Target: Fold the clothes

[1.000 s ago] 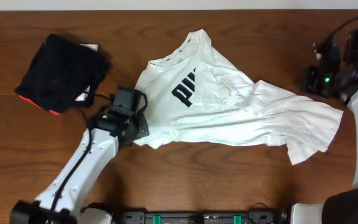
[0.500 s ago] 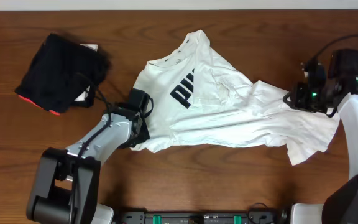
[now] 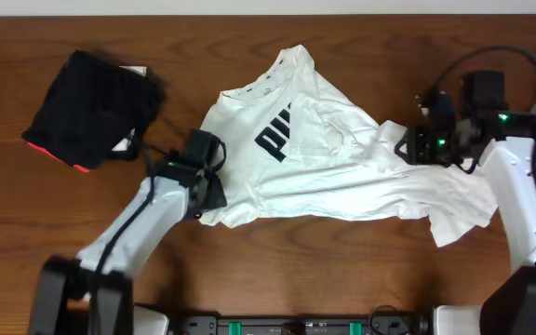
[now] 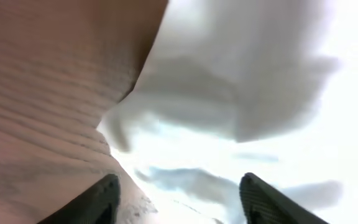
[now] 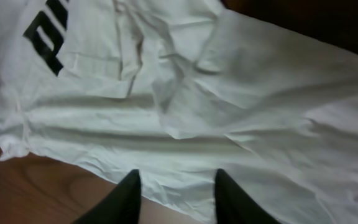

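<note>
Fabric is lying crumpled across the middle of the brown wooden counter point(image 3: 296, 270): the white T-shirt point(image 3: 342, 158) is stretching from left of centre out towards the right side, its collar pointing to the far edge and its bold black lettering point(image 3: 275, 133) showing on the left half, partly covered by a fold. The left pincer point(image 3: 212, 191) is sitting at the shirt's near-left corner, just at the hem. In the left wrist view its two dark fingers point(image 4: 101, 202) are standing well apart with nothing between them, the white cloth bunching ahead of them and bare wood showing to the left. The right pincer point(image 3: 409, 149) is hovering over the shirt's right portion, close to a raised ridge of cloth. In the right wrist view its fingers point(image 5: 126, 196) are standing apart at a moderate gap, and they are gripping nothing. Wrinkled white fabric is filling most of that view, with the lettering at the top left. Away at the far left of the counter, a folded black garment point(image 3: 91, 107) with a red-orange edge point(image 3: 54, 154) is resting well apart from the shirt.
</note>
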Controlling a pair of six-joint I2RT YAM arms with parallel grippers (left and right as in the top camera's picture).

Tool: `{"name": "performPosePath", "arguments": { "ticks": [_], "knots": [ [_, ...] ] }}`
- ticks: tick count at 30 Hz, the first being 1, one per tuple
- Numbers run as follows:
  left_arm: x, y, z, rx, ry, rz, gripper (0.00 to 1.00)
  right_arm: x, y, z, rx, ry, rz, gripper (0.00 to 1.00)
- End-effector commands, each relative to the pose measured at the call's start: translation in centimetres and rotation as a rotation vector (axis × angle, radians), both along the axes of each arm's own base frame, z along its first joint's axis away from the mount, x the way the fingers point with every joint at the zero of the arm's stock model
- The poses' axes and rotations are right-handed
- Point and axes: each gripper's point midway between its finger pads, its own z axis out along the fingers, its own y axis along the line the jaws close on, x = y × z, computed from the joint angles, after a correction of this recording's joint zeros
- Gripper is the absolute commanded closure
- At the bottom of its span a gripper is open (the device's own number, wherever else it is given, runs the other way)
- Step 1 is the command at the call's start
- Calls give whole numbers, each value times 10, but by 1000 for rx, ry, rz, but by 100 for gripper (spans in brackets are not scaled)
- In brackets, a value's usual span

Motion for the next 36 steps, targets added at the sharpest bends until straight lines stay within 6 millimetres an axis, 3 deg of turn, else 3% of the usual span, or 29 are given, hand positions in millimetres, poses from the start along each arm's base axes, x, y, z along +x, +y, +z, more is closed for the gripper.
{"name": "performPosePath", "arguments": {
  "ticks": [1, 5, 7, 8, 9, 16, 22, 26, 30, 36],
  "knots": [
    [14, -7, 34, -40, -113, -26, 30, -4, 18, -2, -7, -18, 111, 58],
    [22, -11, 54, -65, -202, -60, 33, -4, 39, -2, -18, -52, 209, 53],
    [29, -18, 59, -91, -237, -94, 76, -3, 49, -1, -18, -66, 238, 53],
    [34, -23, 60, -109, -255, -114, 88, -2, 54, -1, -17, -70, 251, 53],
    [39, -26, 61, -121, -274, -125, 93, -2, 58, -2, -17, -70, 255, 54],
    [85, -44, 57, -151, -403, -185, 94, -2, 43, -12, -88, 4, 78, 61],
    [110, -52, 22, -128, -410, -235, 94, -8, 42, -13, -91, 30, 79, 57],
    [115, -50, -8, -104, -367, -227, 94, -10, 42, -14, -91, 36, 80, 57],
    [114, -34, -38, -11, -312, -195, 94, -13, 41, -15, -93, 49, 80, 57],
    [99, -11, -61, 108, -219, -165, 94, -20, 39, -17, -101, 80, 80, 55]
  ]
}}
